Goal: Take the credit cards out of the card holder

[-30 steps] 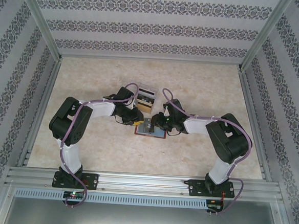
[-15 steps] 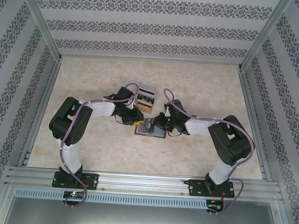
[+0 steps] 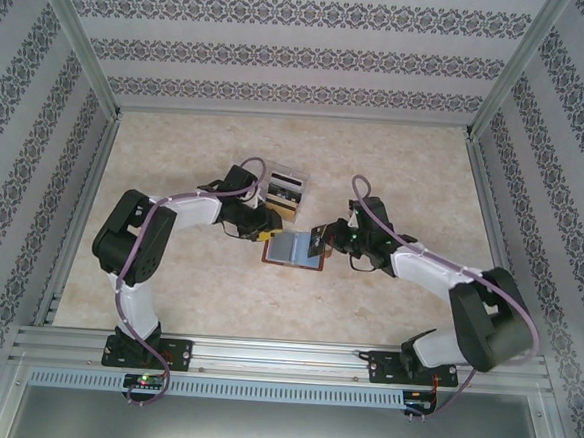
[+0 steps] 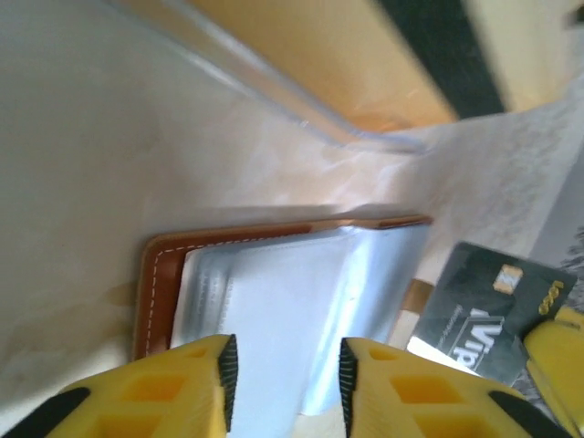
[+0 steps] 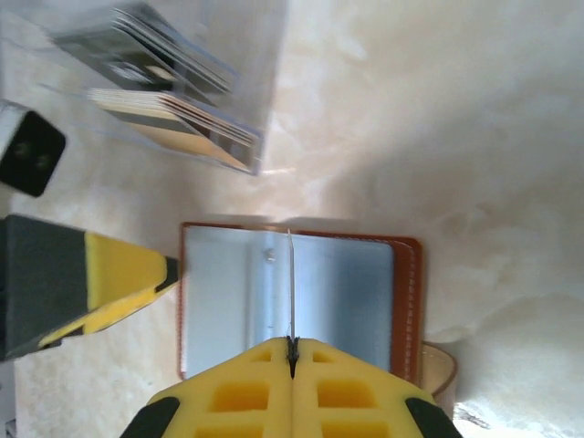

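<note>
Mid-extraction: gripping a dark card in the closed right pincer, just beside the card holder lying open on the surface, left pincer parted over its sleeves. Likely next: carrying clear, setting down gently

Dark card, left wrist view, 4 o'clock of frame: pale block letters "VIP" showing, tilted. Gold chip and gold letters "LOGO" sitting near card's upper edge. Stacked cards in clear box: print blurring, nothing legible. Card holder sleeves showing no text.
</note>
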Controlling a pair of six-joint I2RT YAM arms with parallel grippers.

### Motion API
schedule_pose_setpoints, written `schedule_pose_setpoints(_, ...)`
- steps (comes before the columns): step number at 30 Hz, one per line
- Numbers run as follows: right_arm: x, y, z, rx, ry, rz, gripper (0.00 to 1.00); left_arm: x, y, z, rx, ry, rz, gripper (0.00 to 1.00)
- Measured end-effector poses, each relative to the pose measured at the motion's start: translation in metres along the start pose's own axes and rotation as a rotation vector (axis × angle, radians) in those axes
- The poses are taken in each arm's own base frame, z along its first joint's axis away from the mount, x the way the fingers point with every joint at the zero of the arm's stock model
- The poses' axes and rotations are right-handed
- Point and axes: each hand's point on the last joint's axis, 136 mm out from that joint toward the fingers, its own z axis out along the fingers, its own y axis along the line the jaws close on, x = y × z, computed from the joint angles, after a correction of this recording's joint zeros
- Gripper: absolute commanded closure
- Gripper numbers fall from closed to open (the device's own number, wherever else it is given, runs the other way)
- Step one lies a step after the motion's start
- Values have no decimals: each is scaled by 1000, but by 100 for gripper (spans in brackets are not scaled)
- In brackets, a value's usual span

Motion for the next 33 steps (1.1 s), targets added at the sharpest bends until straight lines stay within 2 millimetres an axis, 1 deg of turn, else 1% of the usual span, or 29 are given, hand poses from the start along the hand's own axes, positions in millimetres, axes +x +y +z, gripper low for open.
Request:
schedule_pose_setpoints(3, -13, 16, -15, -59, -51, -32, 100, -13, -20, -24, 68, -57, 15, 48)
schedule_pose_setpoints(5, -19, 27, -21, -105, -71, -47, 100, -19, -40, -42, 135, -95, 43, 41)
schedule_pose_setpoints(8, -24, 40, -25, -169, -71, -61, 100, -24, -72, -65, 247, -134, 94, 31)
schedule_pose_setpoints(11, -30, 63, -29, -253, -67, -74, 100, -21, -92, -76, 341, -134, 133, 27)
schedule_pose_setpoints(14, -42, 89, -31, -347, -72, -81, 100, -17, -102, -79, 408, -112, 144, 27)
schedule_pose_setpoints(16, -48, 103, -33, -402, -75, -81, 100, -14, -107, -81, 441, -97, 143, 27)
schedule_pose_setpoints(19, -54, 118, -33, -470, -71, -69, 100, -13, -117, -86, 497, -86, 142, 35)
schedule_pose_setpoints(24, -58, 124, -27, -529, -47, -19, 100, -14, -135, -95, 585, -84, 150, 54)
schedule_pose_setpoints(30, -66, 129, -32, -579, -48, 17, 100, -17, -142, -97, 629, -79, 133, 78)
schedule_pose_setpoints(33, -67, 133, -34, -599, -47, 21, 100, -17, -144, -98, 644, -78, 132, 88)
